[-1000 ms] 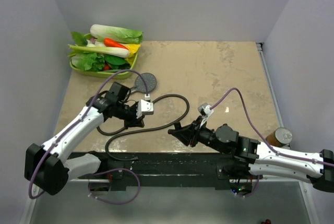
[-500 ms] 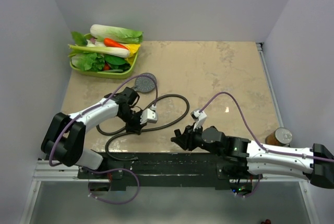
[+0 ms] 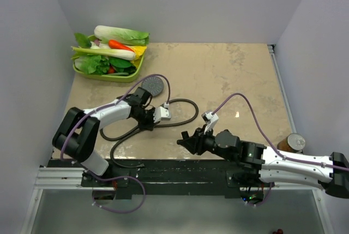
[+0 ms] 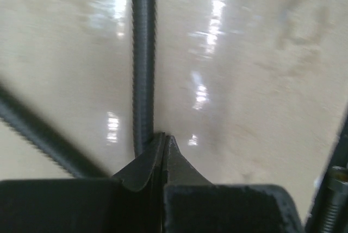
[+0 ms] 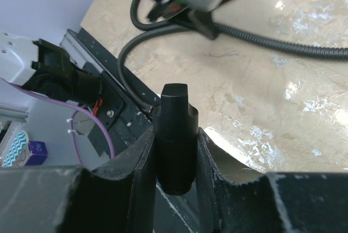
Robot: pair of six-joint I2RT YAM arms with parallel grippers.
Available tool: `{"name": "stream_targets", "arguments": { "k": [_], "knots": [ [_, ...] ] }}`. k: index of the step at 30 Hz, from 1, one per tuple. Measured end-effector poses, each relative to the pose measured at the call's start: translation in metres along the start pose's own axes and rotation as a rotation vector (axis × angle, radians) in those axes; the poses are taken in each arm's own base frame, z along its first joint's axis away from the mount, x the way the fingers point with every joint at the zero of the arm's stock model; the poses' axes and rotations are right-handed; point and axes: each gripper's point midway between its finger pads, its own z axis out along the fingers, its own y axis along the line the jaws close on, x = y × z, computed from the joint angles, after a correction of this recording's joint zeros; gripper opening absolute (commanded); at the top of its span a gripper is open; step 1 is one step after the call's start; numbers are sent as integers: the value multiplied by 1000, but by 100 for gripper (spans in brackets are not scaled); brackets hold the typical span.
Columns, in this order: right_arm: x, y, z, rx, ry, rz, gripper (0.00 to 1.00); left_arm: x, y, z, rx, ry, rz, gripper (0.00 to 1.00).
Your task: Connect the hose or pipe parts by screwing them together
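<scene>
Two arms work the near-left part of the table [image 3: 234,76]. The left gripper [image 4: 164,140] is pressed fully shut with nothing between its fingers, and its tips are down at the tabletop, touching or just beside a straight run of the hose [image 4: 143,54]. The right gripper [image 5: 175,133] is clamped on a dark cylindrical fitting [image 5: 175,108], which stands upright between its fingers. Whether hose runs from this fitting cannot be told.

The right gripper sits close to the near edge, just past the black rail [image 3: 163,167], and points left toward the left gripper. The shower head [image 3: 152,85] lies left of centre, face up, just beyond the left wrist and between the hose loop and the vegetable tray [image 3: 133,72]. The tray fills the far-left corner, against the left wall. A can [image 3: 294,142] stands at the right edge, near the right forearm.

Bare tabletop runs from the hose loop to the far and right edges. Walls close the left, far and right sides. The hose coils crowd the strip between the left arm and the rail.
</scene>
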Motion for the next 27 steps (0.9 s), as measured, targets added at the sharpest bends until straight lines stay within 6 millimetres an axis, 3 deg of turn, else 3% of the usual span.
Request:
{"name": "stream_targets", "arguments": {
  "k": [6,10,13,16,18,19,22,24,26,27],
  "knots": [
    [-11,7,-7,-25,-28,3,0,-50,85,1,-164,-11,-22,0],
    [-16,9,-13,-31,-38,5,0,-101,146,-14,-294,-70,16,0],
    [-17,7,-16,-24,-40,4,0,-132,180,-25,-365,-105,45,0],
    [-17,6,-17,-20,-39,4,0,-143,197,-30,-402,-118,55,0],
    [-16,4,-18,-16,-35,3,0,-142,196,-30,-379,-110,51,0],
    [-15,4,-18,-14,-33,2,0,-139,190,-30,-349,-97,50,8],
    [-15,3,-20,-13,-31,1,0,-125,164,-30,-220,-65,51,20],
    [-16,4,-22,-18,-36,3,0,-105,138,-33,-130,-39,35,26],
    [-18,5,-24,-26,-42,5,0,-77,104,-44,-60,-4,-2,39],
    [-18,5,-24,-28,-43,4,0,-61,85,-56,-38,18,-25,62]
  ]
}}
